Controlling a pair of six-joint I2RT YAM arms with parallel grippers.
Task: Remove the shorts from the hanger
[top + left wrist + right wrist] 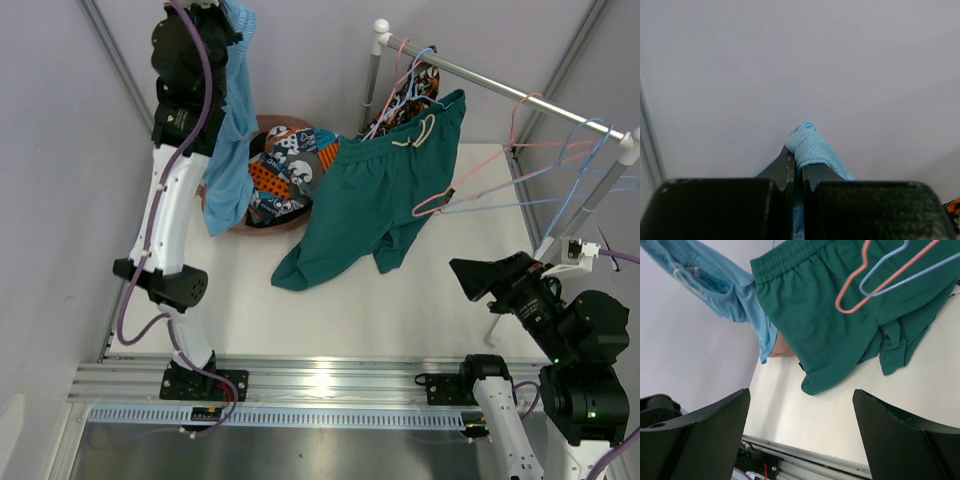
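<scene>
My left gripper (236,12) is raised high at the back left and shut on the light blue shorts (230,140), which hang down from it over the basket (268,226). In the left wrist view the blue fabric (810,147) is pinched between the closed fingers. The teal green shorts (375,195) hang from a blue hanger (440,200) on the rail (500,88), their hem resting on the table. They also show in the right wrist view (840,315). My right gripper (470,280) is open and empty, well above the table at the right. Patterned shorts (290,160) lie in the basket.
Several empty pink and blue hangers (570,150) hang on the rail at the right. Another patterned garment (410,95) hangs behind the teal shorts. The rack's white post (372,85) stands at the back. A grey wall runs along the left.
</scene>
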